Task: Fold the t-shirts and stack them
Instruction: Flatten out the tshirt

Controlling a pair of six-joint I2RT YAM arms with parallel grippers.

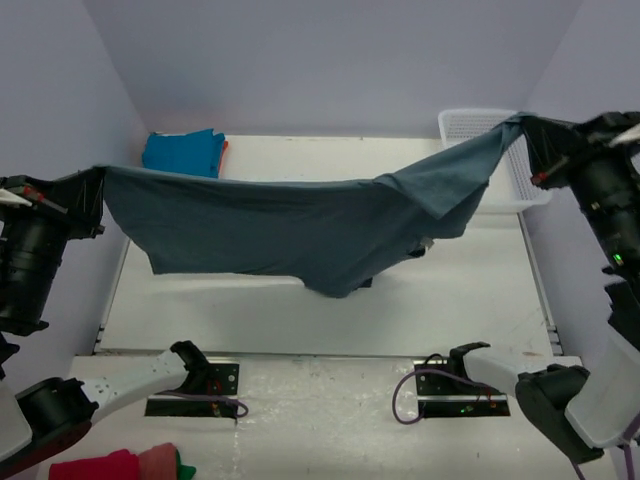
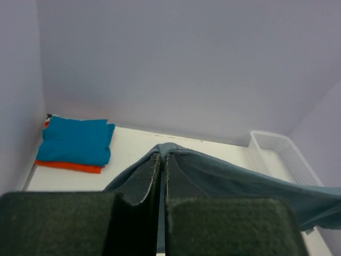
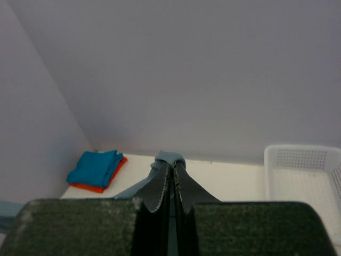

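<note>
Slate-blue t-shirt (image 1: 300, 225) hangs stretched above the counter (image 1: 450, 300), spanning leftward from over the basket (image 1: 470, 125). Left fingers (image 2: 137, 185) and right fingers (image 3: 156, 194) are pressed together, each pinching one end. Cloth judged light, limp and sagging; take hold at the edges. Turquoise t-shirt (image 1: 182, 152) lies folded far left of the basket.

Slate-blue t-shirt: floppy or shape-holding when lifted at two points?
Likely very floppy: the slate-blue t-shirt sags deeply between the left gripper and right gripper. Probably light: two small pinches carry it. Bunched folds near its right end suggest it will wrinkle when lowered.
</note>
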